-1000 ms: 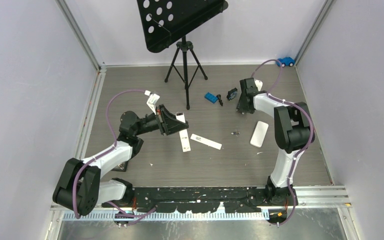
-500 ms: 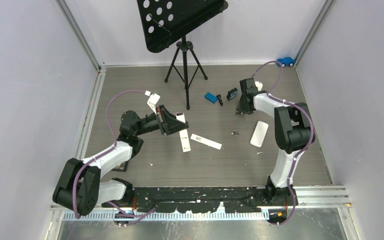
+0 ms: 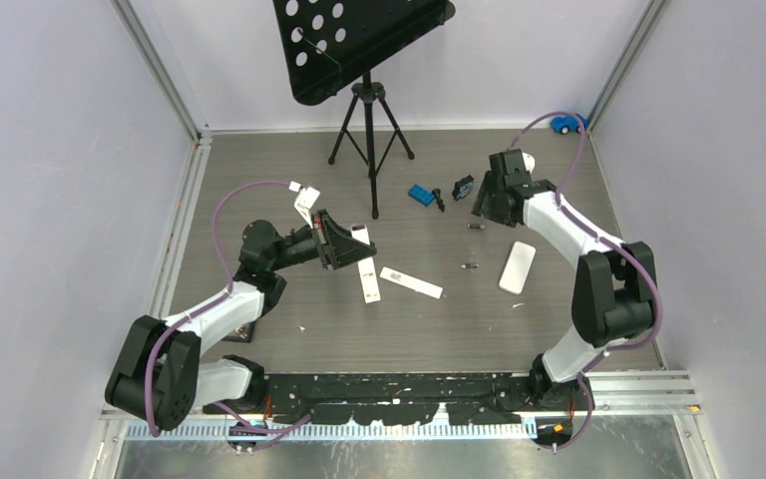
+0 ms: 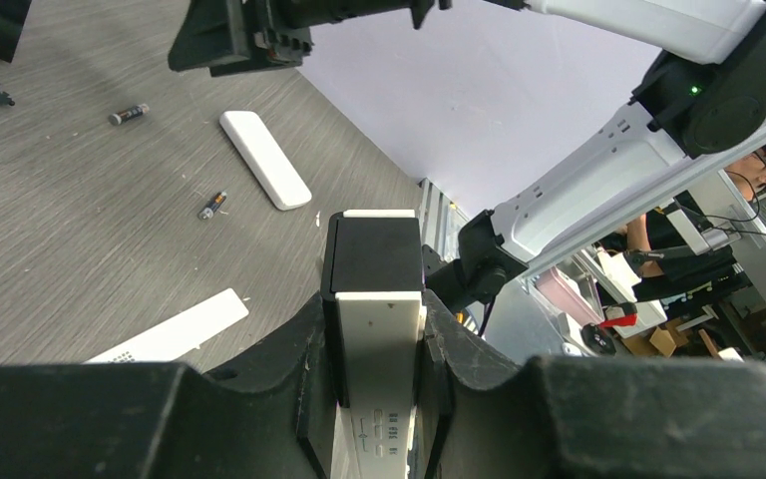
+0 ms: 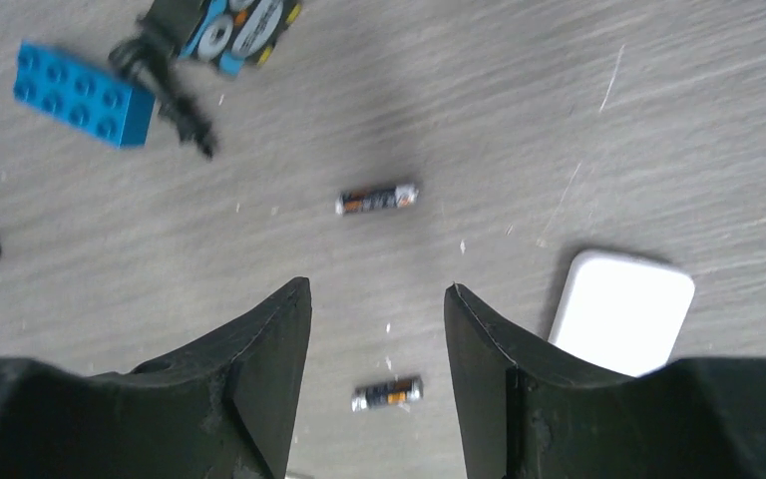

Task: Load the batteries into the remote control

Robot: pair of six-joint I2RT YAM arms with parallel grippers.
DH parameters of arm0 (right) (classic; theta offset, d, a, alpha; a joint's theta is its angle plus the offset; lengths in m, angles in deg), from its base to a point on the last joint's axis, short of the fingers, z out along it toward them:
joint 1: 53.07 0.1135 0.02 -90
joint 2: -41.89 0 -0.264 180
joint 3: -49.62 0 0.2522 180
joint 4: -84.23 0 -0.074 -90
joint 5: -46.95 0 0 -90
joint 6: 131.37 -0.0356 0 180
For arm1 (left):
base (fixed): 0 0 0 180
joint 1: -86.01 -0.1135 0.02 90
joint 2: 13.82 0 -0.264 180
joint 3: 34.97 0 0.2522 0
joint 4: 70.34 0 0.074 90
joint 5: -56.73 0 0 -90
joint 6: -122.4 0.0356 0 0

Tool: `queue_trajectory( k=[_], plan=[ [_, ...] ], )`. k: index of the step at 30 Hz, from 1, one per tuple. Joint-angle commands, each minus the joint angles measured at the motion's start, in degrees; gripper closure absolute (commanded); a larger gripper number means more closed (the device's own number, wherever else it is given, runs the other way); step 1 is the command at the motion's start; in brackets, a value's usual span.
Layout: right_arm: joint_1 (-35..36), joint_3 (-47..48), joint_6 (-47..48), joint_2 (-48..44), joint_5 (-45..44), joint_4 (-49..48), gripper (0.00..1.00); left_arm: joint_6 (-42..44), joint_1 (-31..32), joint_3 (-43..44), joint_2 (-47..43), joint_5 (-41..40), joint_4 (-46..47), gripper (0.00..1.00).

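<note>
While the left gripper (image 4: 374, 349) clamps the black-ended white remote (image 4: 372, 261), right gripper (image 5: 377, 299) open and empty above the table (image 5: 658, 120), one battery (image 5: 377, 199) lying just beyond its fingertips, second battery (image 5: 387, 393) lying below the gap between them.

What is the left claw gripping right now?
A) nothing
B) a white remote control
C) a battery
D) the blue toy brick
B: the left wrist view shows the left claw clamped on both sides of a white remote control.
</note>
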State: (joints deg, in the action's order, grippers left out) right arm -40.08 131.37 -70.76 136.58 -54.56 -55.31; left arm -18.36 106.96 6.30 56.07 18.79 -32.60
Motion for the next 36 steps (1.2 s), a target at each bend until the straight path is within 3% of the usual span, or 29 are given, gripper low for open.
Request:
queue_trajectory(
  k=[1,6,9,12,15,22,36],
  plan=[
    [3.2,-3.5,4.3,-5.1,4.1,4.4,0.44,0.5,0.2,0.8,-0.9,-0.3,1.7,1.00],
    [8.4,-5.6,9.1,-6.7,1.3,6.6,0.43,0.1,0.1,0.2,-1.7,-0.2,1.9,1.00],
    [11.1,-6.0,15.1,-6.6,4.2,6.5,0.43,-0.2,0.1,-0.3,-2.0,-0.1,2.3,1.00],
    [12.8,-0.4,20.1,-1.8,7.1,10.8,0.44,0.3,0.1,-0.5,-2.2,0.2,2.2,1.00],
    [15.1,5.0,27.6,3.5,2.0,19.1,0.47,1.8,0.1,0.2,-3.7,-0.6,-1.1,1.00],
    [15.3,6.0,35.9,9.3,2.3,25.7,0.49,3.3,0.1,0.4,-5.7,-0.8,-4.2,1.00],
    [15.1,5.5,42.0,13.5,3.2,16.5,0.50,1.7,0.1,0.5,-5.3,0.0,-1.6,1.00]
  ],
)
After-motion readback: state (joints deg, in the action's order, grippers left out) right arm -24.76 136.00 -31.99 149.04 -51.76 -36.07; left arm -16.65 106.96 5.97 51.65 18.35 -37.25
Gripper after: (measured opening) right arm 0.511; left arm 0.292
